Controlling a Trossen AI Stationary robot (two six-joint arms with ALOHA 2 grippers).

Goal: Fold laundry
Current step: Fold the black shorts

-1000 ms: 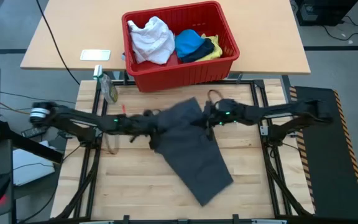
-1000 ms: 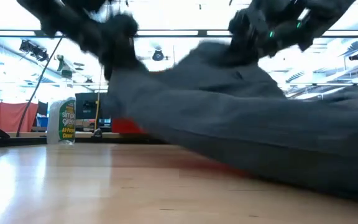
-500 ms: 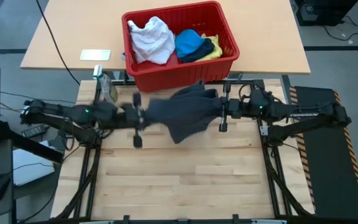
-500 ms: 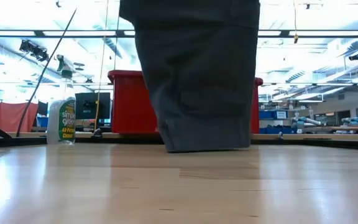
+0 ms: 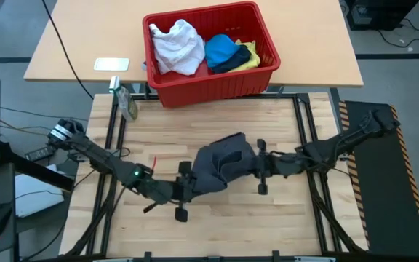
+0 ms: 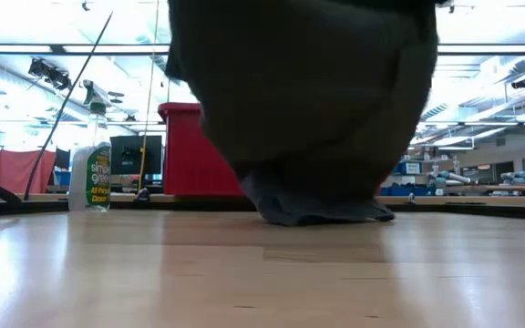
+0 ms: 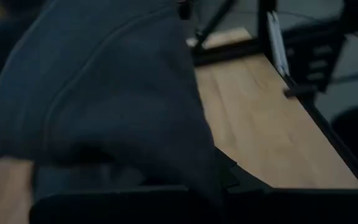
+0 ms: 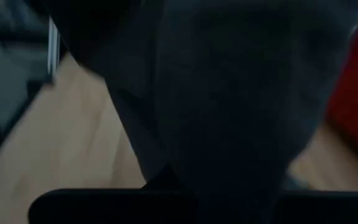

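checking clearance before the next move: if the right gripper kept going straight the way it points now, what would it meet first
The right gripper is shut on the dark grey garment and points across the table toward the left gripper. The bunched cloth itself comes first, then probably the left gripper just beyond it; heights are hard to judge.

Dark grey garment (image 8: 229,93) hanging close, wooden table (image 8: 61,155) beneath

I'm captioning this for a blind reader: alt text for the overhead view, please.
Two robot arms hold a dark grey garment between them over a wooden table, left gripper and right gripper shut on it. Behind, a red basket holds more laundry.
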